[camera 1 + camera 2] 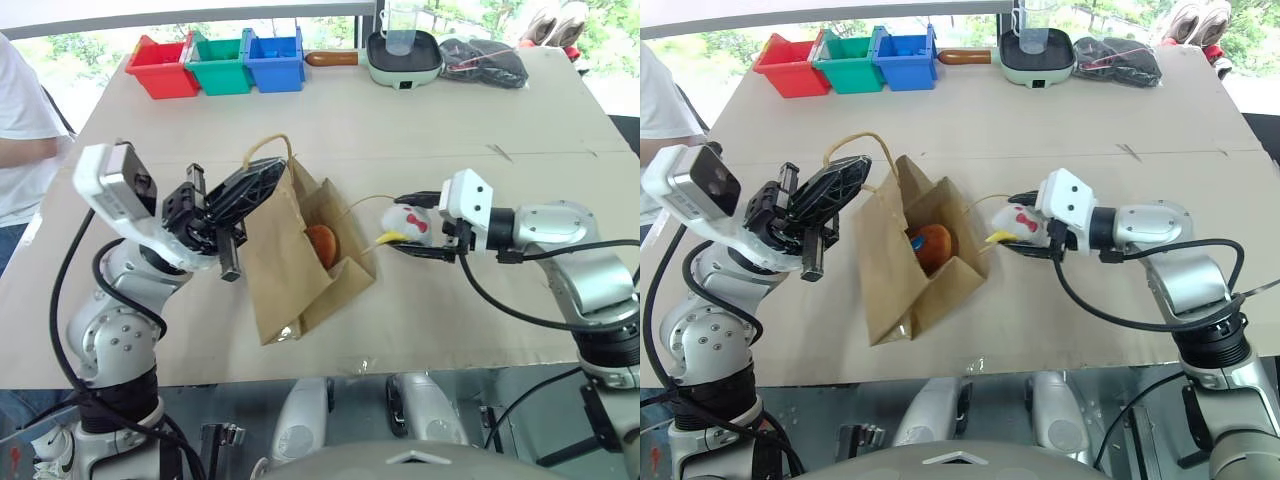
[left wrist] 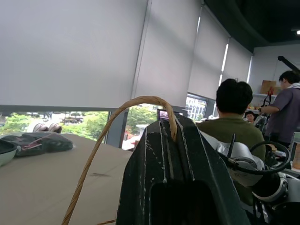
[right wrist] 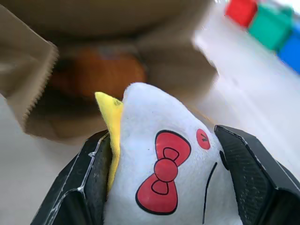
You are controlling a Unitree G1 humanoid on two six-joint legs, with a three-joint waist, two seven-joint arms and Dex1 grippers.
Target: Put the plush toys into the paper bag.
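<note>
Bear (image 1: 322, 243) in open bag (image 1: 285, 265); chicken (image 1: 405, 224) just beside.

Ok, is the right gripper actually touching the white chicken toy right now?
Touching. The right wrist view shows the white chicken wedged between the right gripper's two black fingers, both pressed against its sides, with no gap.

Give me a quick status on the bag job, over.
Left gripper shut on paper bag handle, holding mouth open. Right gripper grips white chicken just outside bag opening. Brown bear already inside. Path clear.
</note>
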